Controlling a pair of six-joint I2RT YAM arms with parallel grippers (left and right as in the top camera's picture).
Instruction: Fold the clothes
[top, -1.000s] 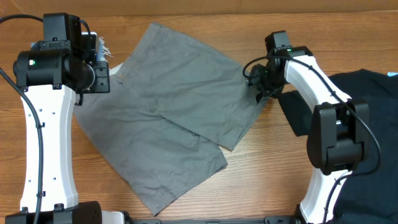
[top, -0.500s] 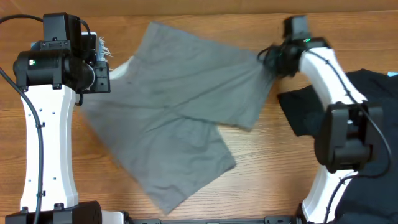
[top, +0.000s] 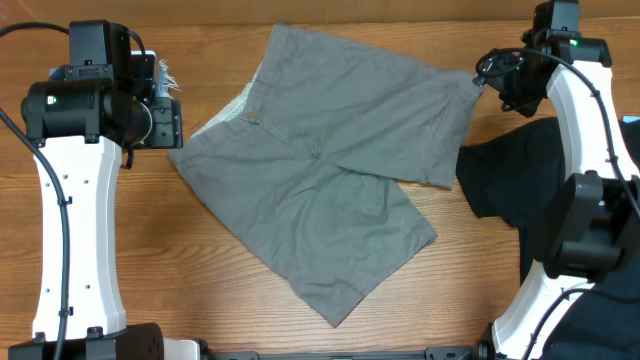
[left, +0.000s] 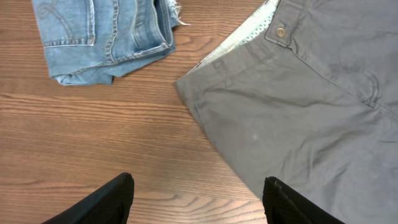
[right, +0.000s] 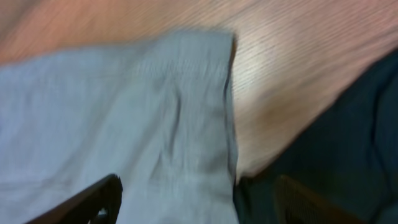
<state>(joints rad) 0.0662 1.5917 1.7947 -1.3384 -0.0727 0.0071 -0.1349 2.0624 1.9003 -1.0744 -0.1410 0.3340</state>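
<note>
While both arms hang over the wood-grain table (top: 130, 250), the grey-khaki shorts (top: 330, 190) lie flat at centre. The waistband is at upper left, w/ one leg running to upper right and the other to lower right. The upper leg's long edge laps onto the lower leg.

Fabric: matte woven cotton w/ soft creases and stitched hems. The waistband carries a small round metal-look button (left: 282, 31). A whitish, fine-textured pocket lining (left: 242, 37) shows at the open fly.

Left gripper (left: 196, 193): black fingers set wide apart, nothing between them. It sits above bare wood just beside the waistband corner.

Right gripper (right: 199, 199): view is blurred, but the fingers stand wide apart w/ nothing clamped. Approx. below it is the squared corner of the upper leg hem.

Adjacent items: frayed light-blue denim shorts (left: 106, 37) near the waistband but apart from it. A black T-shirt (top: 500, 190) lies bunched at right, beside the upper leg hem.
</note>
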